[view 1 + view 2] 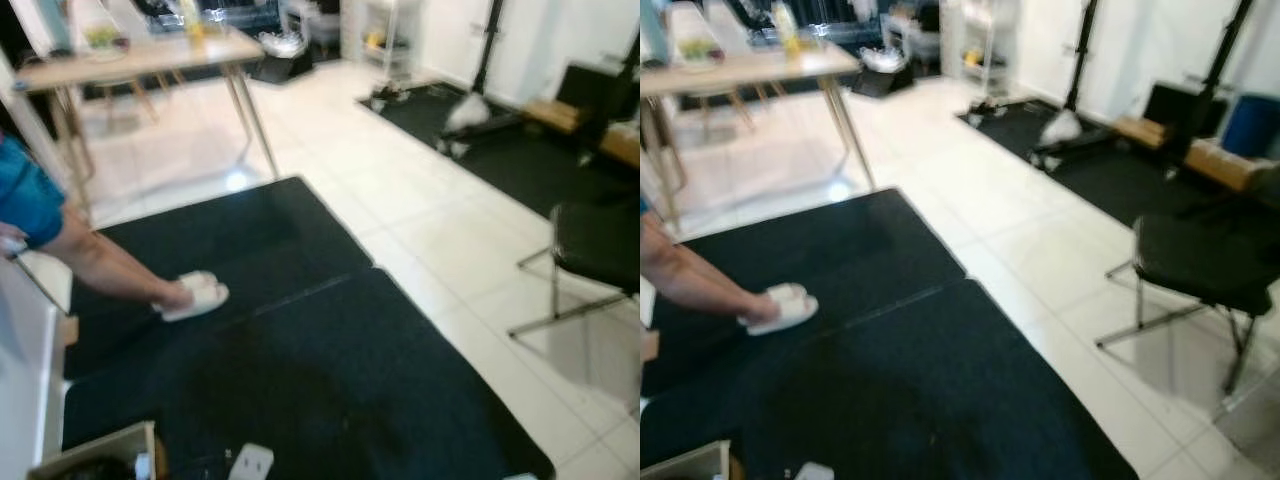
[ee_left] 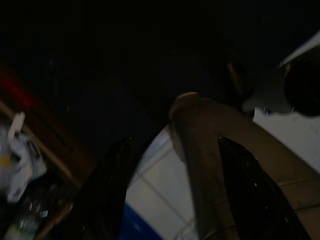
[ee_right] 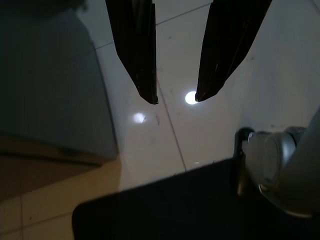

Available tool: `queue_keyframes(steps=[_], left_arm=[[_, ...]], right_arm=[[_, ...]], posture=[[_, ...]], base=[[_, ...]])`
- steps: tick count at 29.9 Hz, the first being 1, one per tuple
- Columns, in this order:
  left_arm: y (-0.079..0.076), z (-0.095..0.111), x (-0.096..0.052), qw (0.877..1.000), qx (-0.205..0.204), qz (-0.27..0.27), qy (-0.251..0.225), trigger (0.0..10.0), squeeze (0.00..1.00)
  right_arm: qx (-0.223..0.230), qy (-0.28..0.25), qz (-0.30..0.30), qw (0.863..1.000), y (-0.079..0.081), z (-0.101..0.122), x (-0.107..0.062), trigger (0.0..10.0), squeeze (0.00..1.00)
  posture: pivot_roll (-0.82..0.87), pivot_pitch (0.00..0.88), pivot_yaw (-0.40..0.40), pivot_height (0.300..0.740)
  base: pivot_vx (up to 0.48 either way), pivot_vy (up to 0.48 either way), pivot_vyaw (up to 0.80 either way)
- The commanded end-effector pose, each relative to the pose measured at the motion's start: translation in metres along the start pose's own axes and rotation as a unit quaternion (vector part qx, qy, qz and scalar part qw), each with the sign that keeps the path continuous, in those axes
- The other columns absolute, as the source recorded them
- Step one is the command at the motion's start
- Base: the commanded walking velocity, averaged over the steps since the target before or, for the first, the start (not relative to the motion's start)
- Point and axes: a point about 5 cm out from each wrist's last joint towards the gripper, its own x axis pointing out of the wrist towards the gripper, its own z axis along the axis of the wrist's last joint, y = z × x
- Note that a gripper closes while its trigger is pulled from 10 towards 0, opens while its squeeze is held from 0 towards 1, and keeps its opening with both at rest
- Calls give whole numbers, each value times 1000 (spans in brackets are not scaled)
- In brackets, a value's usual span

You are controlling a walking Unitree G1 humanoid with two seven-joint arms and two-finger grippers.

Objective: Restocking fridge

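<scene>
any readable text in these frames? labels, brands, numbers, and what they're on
None readable.
Yellow bottle on the wooden table: label, if any, too blurred to read.
Small white item on the black mat: no legible marking.
Cardboard box at the mat's near corner: contents too blurred.
Crumpled white packaging in the dark left wrist view: print unreadable.
Blue barrel at the back: no text visible.

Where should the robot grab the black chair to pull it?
Probably by the thin metal leg under the seat of the chair, coming in from the tiled floor on the robot's left of it. That upright tube looks slim enough for two fingers to close around, and it stands in the open. The seat looks too wide and thick to pinch.
</scene>
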Motion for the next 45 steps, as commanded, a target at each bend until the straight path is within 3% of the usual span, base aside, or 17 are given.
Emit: queue_keyframes(steps=[1, 45], left_arm=[[-2, -12, -1, 1000, 2, -3, 24, 10000, 0], [-7, -12, 0, 1000, 0, -11, 23, 10000, 0]], right_arm=[[7, 9, 6, 1000, 4, -6, -1, 10000, 0], [4, 10, 13, 1000, 5, -6, 0, 10000, 0]], posture=[[-15, 0, -12, 740], [-17, 0, -18, 740]], base=[[319, 0, 0], [320, 0, 0]])
